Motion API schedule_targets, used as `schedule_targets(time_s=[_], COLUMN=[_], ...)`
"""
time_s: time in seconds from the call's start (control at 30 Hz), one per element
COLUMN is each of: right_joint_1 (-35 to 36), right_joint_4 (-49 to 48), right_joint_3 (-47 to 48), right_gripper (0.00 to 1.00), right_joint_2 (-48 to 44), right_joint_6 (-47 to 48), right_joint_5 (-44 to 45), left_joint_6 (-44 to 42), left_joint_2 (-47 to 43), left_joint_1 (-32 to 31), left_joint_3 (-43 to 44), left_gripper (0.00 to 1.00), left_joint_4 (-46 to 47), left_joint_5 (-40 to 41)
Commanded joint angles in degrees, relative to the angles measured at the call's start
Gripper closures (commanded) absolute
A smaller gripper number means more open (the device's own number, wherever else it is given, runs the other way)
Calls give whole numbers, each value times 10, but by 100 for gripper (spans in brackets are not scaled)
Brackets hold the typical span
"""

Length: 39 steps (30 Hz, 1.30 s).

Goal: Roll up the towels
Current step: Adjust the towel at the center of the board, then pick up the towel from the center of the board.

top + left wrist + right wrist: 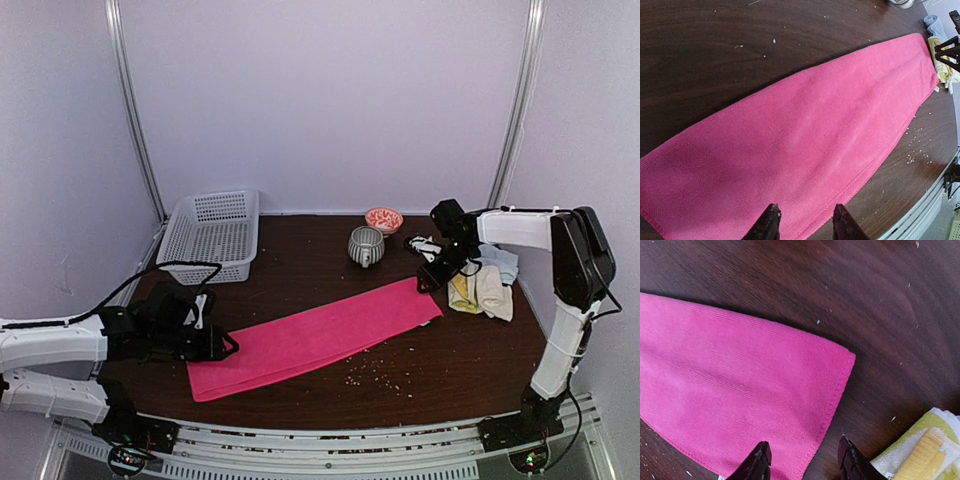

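High overview; both wrist views near towel (805, 145)

No text, label, brand or number can be read on the pink towel (315, 338) or elsewhere on the surface (300, 250)

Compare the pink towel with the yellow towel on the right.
The pink towel lies spread flat as a long strip; the yellow towel is bunched up. The pink towel lies alone; the yellow towel sits heaped among other towels. Both are soft cloths on the table.
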<state>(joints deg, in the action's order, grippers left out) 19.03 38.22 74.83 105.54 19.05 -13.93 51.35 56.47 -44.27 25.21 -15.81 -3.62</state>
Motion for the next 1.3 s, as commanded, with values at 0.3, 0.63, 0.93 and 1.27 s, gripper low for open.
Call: schedule_targets(time_s=[0.3, 0.63, 0.93, 1.27], right_joint_1=[-14, -12, -9, -67], right_joint_4=[1, -11, -7, 25], right_joint_3=[-11, -12, -11, 38], right_gripper=[54, 66, 98, 100], right_joint_2=[58, 86, 83, 23], right_joint_6=[-66, -66, -58, -54], right_joint_5=[-21, -34, -44, -46], left_joint_6=[-15, -11, -10, -2], left_joint_2=[21, 27, 28, 8], left_joint_1=[1, 1, 1, 1], left_joint_3=[-4, -10, -15, -26], left_gripper=[66, 67, 67, 67], left_joint_4=[5, 17, 13, 2], left_joint_5=[33, 33, 37, 45])
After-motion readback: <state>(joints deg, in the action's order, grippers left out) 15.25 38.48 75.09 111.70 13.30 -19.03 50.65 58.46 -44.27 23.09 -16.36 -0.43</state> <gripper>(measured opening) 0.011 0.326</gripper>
